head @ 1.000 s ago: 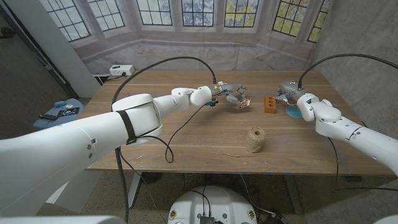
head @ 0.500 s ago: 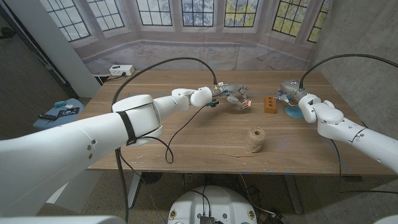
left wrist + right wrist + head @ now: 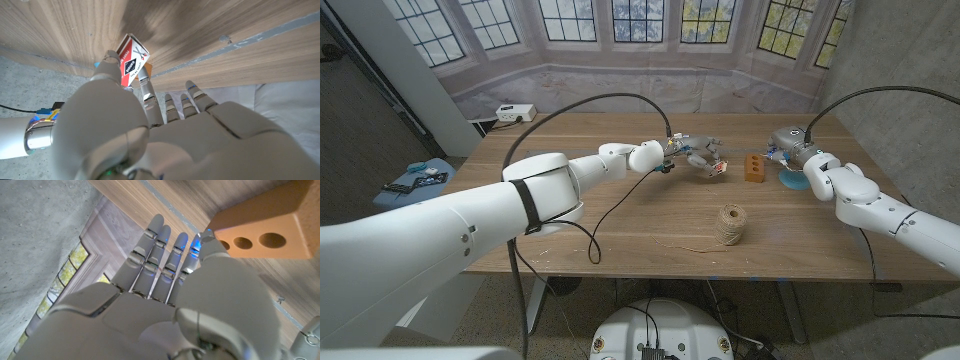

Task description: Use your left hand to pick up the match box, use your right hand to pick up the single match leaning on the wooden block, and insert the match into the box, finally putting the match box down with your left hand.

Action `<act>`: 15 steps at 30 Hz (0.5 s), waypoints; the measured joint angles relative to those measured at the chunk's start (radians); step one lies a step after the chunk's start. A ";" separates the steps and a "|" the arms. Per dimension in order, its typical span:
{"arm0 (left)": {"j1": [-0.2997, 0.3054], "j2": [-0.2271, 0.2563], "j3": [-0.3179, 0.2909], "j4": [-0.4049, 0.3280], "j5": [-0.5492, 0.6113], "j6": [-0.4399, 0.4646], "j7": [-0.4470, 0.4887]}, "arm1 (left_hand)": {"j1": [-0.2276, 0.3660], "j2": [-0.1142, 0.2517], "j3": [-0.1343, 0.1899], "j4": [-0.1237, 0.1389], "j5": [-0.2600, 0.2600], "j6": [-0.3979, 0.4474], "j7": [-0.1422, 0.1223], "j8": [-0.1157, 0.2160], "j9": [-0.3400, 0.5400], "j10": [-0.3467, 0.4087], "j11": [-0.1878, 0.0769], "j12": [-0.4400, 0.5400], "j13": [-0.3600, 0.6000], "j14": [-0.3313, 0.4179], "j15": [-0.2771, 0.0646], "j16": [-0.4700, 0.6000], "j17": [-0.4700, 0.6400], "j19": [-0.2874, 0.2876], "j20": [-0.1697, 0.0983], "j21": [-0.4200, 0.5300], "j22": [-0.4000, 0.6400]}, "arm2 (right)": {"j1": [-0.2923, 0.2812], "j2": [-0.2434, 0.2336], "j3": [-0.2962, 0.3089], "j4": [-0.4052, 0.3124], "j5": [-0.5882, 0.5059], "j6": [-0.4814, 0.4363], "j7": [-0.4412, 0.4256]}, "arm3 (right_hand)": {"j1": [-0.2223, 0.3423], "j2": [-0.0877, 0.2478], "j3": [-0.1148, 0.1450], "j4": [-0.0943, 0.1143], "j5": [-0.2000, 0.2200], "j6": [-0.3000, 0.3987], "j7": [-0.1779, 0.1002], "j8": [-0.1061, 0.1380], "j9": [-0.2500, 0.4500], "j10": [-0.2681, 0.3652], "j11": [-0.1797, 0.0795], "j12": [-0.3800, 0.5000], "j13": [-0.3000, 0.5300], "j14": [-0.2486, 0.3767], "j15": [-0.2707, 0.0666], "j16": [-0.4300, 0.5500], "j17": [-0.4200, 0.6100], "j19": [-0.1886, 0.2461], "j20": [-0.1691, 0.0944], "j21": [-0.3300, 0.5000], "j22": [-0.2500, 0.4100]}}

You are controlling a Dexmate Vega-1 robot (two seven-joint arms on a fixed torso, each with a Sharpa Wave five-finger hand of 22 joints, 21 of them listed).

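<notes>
My left hand [image 3: 692, 152] reaches over the table's far middle and pinches the red and white match box [image 3: 717, 167] between thumb and a finger. In the left wrist view the match box [image 3: 132, 59] is tilted above the wood, held at the fingertips [image 3: 111, 62]. The orange wooden block [image 3: 753, 168] with round holes stands just right of the box. My right hand [image 3: 784, 146] hovers beside the block's right side, fingers stretched out and pinching the match between thumb and finger. The right wrist view shows the block [image 3: 265, 232] close past the fingers [image 3: 150, 255]. The match is too small to make out clearly.
A ball of twine [image 3: 728, 223] with a loose strand sits on the table's near middle. A blue disc [image 3: 790, 181] lies right of the block, under my right forearm. A black cable [image 3: 600, 215] trails across the table's left half.
My left hand with the match box has edged slightly right. My right forearm has shifted a little while the hand stays by the block.
</notes>
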 measured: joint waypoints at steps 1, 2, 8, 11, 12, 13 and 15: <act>0.000 -0.001 0.000 0.000 0.000 0.001 0.000 | 0.000 0.000 0.000 0.000 0.000 0.000 0.000 0.000 0.000 0.000 0.000 0.000 0.000 0.000 0.000 0.000 0.000 0.000 0.000 0.000 0.000 | -0.007 -0.004 0.005 -0.010 -0.001 -0.001 -0.002 | 0.000 0.000 0.000 0.000 0.000 0.000 0.000 0.000 0.000 0.000 0.000 0.000 0.000 0.000 0.000 0.000 0.000 0.000 0.000 0.000 0.000; 0.000 -0.001 0.000 0.000 0.000 0.002 0.000 | 0.000 0.000 0.000 0.000 0.000 0.000 0.000 0.000 0.000 0.000 0.000 0.000 0.000 0.000 0.000 0.000 0.000 0.000 0.000 0.000 0.000 | -0.010 -0.006 0.007 -0.014 -0.002 -0.002 -0.004 | 0.000 0.000 0.000 0.000 0.000 0.000 0.000 0.000 0.000 0.000 0.000 0.000 0.000 0.000 0.000 0.000 0.000 0.000 0.000 0.000 0.000; 0.002 -0.003 0.000 0.000 0.000 0.003 0.001 | 0.000 0.000 0.000 0.000 0.000 0.000 0.000 0.000 0.000 0.000 0.000 0.000 0.000 0.000 0.000 0.000 0.000 0.000 0.000 0.000 0.000 | -0.038 -0.020 0.025 -0.050 -0.008 -0.005 -0.016 | 0.000 0.000 0.000 0.000 0.000 0.000 0.000 0.000 -0.001 0.005 -0.005 0.000 0.000 0.005 -0.001 0.000 0.000 0.000 0.000 0.007 0.000; 0.002 -0.003 0.000 0.000 0.000 0.003 0.003 | 0.001 0.001 0.000 0.000 0.000 0.000 0.000 0.000 0.000 0.000 0.000 0.000 0.000 0.000 0.000 0.000 0.000 0.000 0.000 0.000 0.000 | -0.050 -0.027 0.033 -0.066 -0.012 -0.006 -0.020 | 0.000 0.000 0.000 0.000 0.000 0.004 0.003 0.000 -0.001 0.005 -0.005 0.000 0.000 0.010 -0.006 0.000 0.000 0.000 0.000 0.007 0.000; 0.002 -0.003 0.000 0.000 0.000 0.003 0.003 | 0.001 0.001 0.000 0.000 0.000 0.000 0.000 0.000 0.000 0.000 0.000 0.000 0.000 0.000 0.000 0.000 0.000 0.000 0.000 0.000 0.000 | -0.054 -0.029 0.036 -0.074 -0.013 -0.007 -0.022 | 0.000 0.000 0.000 0.000 0.000 0.005 0.005 0.000 -0.001 0.005 -0.005 0.000 0.000 0.011 -0.007 0.000 0.000 0.004 0.003 0.007 0.000; 0.003 -0.003 0.000 0.000 0.000 0.003 0.004 | 0.001 0.001 0.000 0.000 0.000 0.000 0.000 0.000 0.000 0.000 0.000 0.000 0.000 0.000 0.000 0.000 0.000 0.000 0.000 0.000 0.000 | -0.058 -0.031 0.038 -0.078 -0.013 -0.007 -0.022 | 0.000 0.000 0.000 0.000 0.000 0.006 0.005 0.000 -0.001 0.005 -0.005 0.000 0.000 0.011 -0.007 -0.002 0.000 0.006 0.001 0.007 0.000; 0.003 -0.003 0.000 0.000 0.000 0.001 0.004 | 0.001 0.001 0.000 0.000 0.000 0.000 0.000 0.000 0.000 0.000 0.000 0.000 0.000 0.000 0.000 0.000 0.000 0.000 0.000 0.000 0.000 | -0.066 -0.035 0.045 -0.091 -0.015 -0.007 -0.024 | 0.000 0.000 0.000 0.000 0.000 0.006 0.005 -0.001 0.000 0.005 -0.005 0.000 0.000 0.015 -0.005 -0.005 0.000 0.009 -0.002 0.007 0.000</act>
